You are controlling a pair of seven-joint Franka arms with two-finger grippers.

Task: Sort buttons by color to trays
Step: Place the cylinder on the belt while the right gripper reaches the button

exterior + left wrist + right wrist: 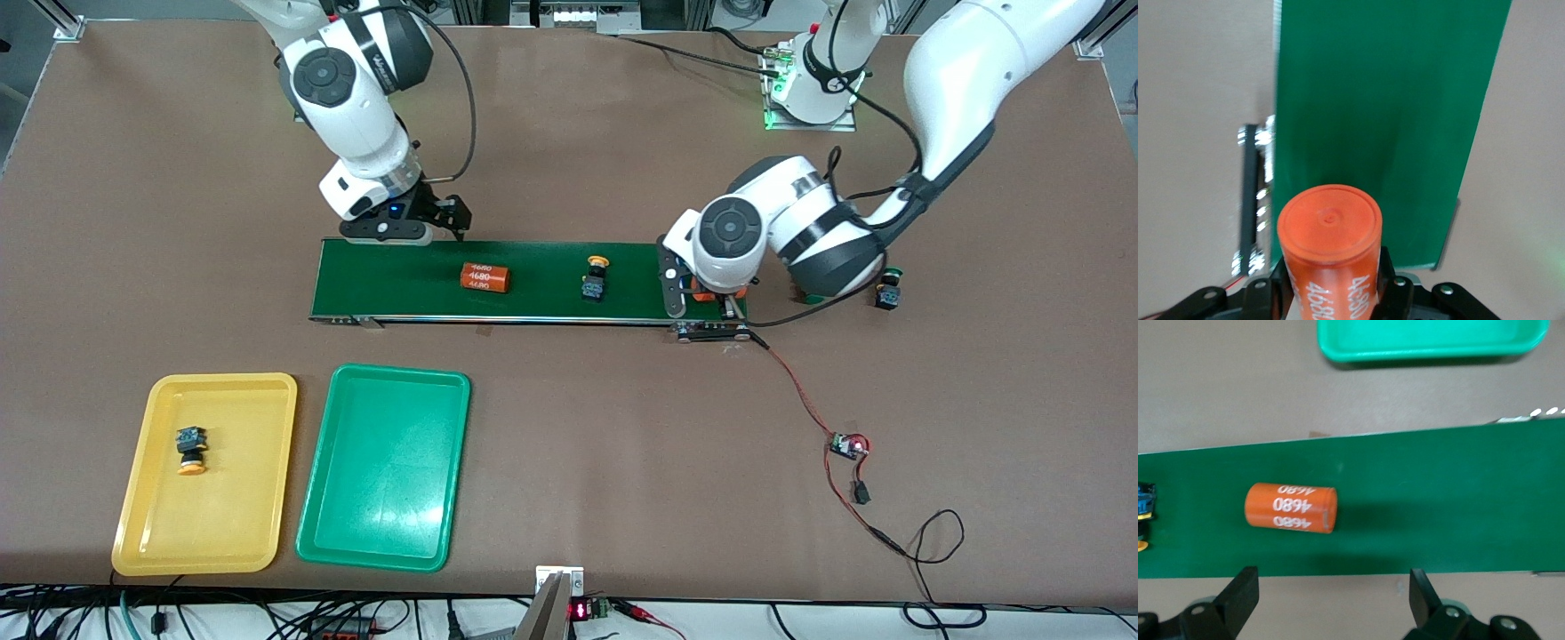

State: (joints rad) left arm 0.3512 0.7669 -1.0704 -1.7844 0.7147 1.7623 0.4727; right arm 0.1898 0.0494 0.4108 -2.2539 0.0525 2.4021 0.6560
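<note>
One yellow-capped button (190,449) in yellow tray (142,524), second (595,277) on conveyor belt (542,293); left hand (709,307) clamps orange cylinder (1331,243) over belt end for feeding; right hand (1331,600) spread, empty, moving

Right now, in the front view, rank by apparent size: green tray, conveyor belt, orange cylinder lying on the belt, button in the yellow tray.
1. Conveyor belt
2. Green tray
3. Orange cylinder
4. Button in yellow tray, slightly smaller

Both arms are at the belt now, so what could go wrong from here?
1. The left tool grips an orange cylinder over the belt, not a button; it could reach a tray.
2. The open right tool is nearest the lying cylinder, not the yellow button, and might grab it.
</note>
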